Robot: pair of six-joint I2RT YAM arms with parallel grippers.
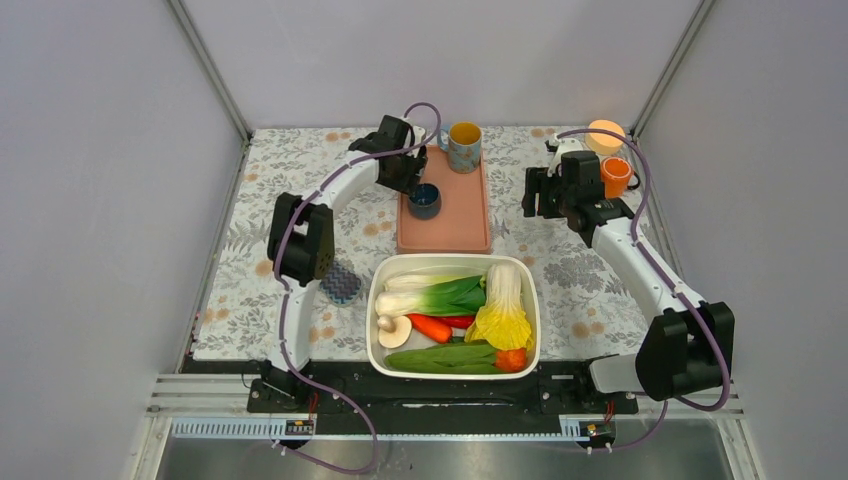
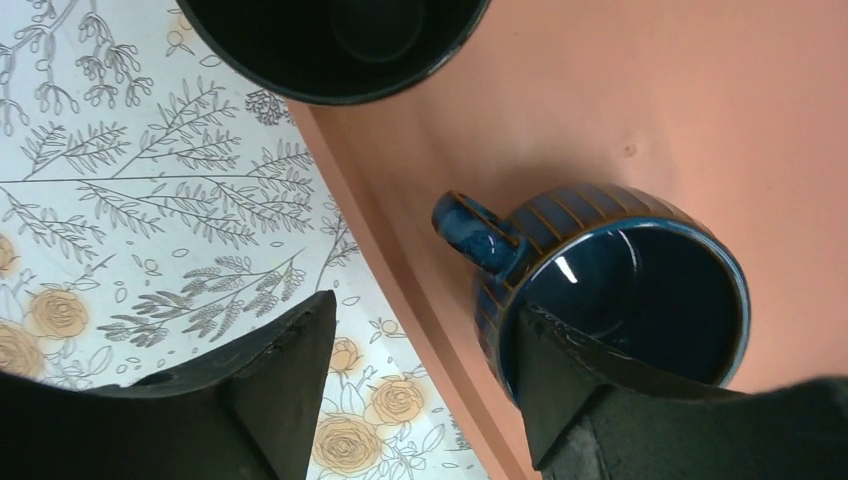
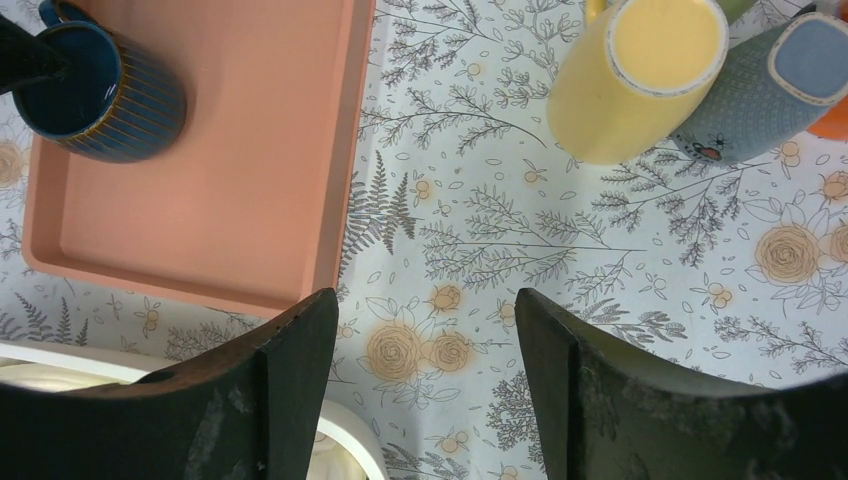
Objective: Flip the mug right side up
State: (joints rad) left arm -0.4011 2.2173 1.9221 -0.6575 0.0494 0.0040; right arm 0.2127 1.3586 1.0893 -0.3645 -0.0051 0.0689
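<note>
Mug (image 1: 424, 200): upright, mouth up, on left side of tray (image 1: 455, 228). Left gripper (image 2: 425, 335): open, straddling mug's near wall. Right gripper (image 3: 425, 320): open, above table (image 3: 560, 250), right of tray.

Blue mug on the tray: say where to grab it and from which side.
Probably the rim wall of the blue mug, from above: one finger inside, one outside, clear of the handle. It stands mouth-up on the tray, so the wall is exposed.

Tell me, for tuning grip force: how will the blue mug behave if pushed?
The blue mug looks glazed and glossy, so probably rigid, slippery, chip-prone. Squat and upright on the smooth tray, it would likely slide rather than tip.
</note>
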